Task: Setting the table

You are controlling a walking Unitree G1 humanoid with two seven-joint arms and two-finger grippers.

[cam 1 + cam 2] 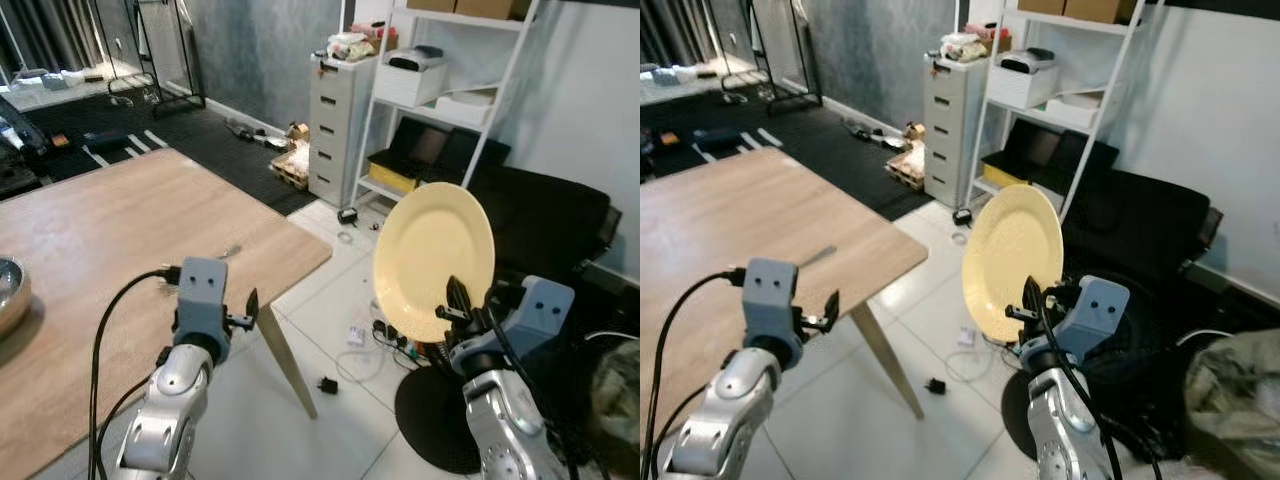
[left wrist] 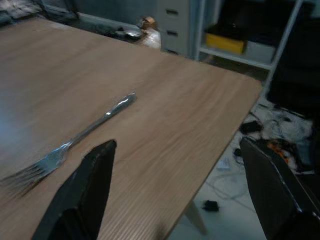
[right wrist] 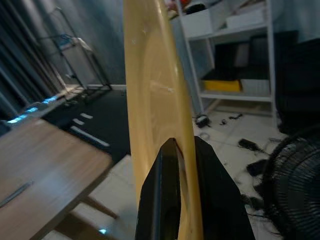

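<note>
A pale yellow plate [image 1: 434, 255] stands upright on its edge to the right of the wooden table [image 1: 120, 250], out over the floor. My right gripper [image 1: 462, 305] is shut on the plate's lower rim; the right wrist view has the rim [image 3: 150, 100] edge-on between the two fingers [image 3: 165, 195]. A silver fork [image 2: 80, 135] lies on the table near its right corner. My left gripper [image 2: 175, 195] hovers open just above the tabletop, close in front of the fork, its fingers [image 2: 87, 190] wide apart and holding nothing.
A metal bowl [image 1: 8, 290] sits at the table's left edge. Behind stand a grey drawer cabinet [image 1: 335, 125] and a white shelf unit [image 1: 440, 90]. A black sofa [image 1: 550, 220], a fan [image 1: 440, 420] and loose cables [image 1: 365, 335] occupy the tiled floor on the right.
</note>
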